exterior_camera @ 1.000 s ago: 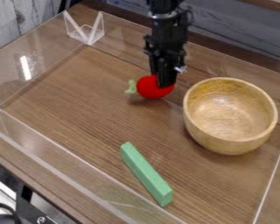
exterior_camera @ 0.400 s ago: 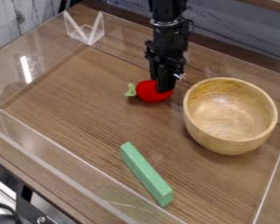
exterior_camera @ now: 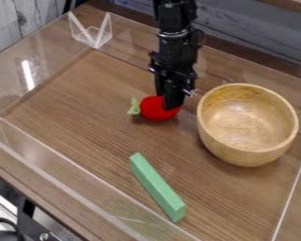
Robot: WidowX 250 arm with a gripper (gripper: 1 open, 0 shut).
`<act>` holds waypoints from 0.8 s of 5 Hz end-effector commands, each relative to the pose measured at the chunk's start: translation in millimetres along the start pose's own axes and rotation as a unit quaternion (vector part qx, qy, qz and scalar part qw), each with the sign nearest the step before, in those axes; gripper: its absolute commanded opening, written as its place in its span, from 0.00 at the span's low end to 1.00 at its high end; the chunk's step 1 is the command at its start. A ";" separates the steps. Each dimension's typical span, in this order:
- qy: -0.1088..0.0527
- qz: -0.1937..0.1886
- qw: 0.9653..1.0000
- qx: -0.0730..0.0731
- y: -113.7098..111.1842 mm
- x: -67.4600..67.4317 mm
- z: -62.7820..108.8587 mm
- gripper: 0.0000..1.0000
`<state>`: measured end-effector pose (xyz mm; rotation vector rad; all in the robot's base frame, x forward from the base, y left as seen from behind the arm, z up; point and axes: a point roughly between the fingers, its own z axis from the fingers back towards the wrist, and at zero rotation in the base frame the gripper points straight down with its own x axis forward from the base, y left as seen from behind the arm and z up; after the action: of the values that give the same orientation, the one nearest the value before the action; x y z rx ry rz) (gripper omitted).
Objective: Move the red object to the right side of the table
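The red object [exterior_camera: 154,111] is a small round red toy fruit with a green leafy tip pointing left. It is near the middle of the dark wood-grain table [exterior_camera: 78,113], just left of the wooden bowl. My black gripper [exterior_camera: 171,99] comes straight down onto its upper right side, and the narrow jaws are closed on it. The near fingertip shows against the fruit's right side. I cannot tell whether the fruit rests on the table or hangs just above it.
A large wooden bowl [exterior_camera: 247,123] stands to the right of the fruit. A flat green block [exterior_camera: 156,185] lies diagonally near the front. Low clear acrylic walls [exterior_camera: 40,160] edge the table, and a clear angled stand [exterior_camera: 90,31] sits at the back left.
The gripper and the red fruit have shifted together a little toward the front left, away from the bowl. The jaws stayed closed on the fruit.
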<state>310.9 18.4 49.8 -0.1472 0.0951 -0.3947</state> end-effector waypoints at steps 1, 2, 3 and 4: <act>-0.050 -0.001 0.998 0.037 -2.7 -8.7 48.7 0.00; -0.050 0.031 0.998 0.028 -35.1 -19.2 25.9 0.00; -0.049 0.047 0.997 0.021 -68.7 -24.5 4.4 0.00; -0.045 0.020 0.999 0.021 -90.1 -28.7 -0.9 0.00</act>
<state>245.4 -51.3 53.0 -0.1229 0.0527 -0.3508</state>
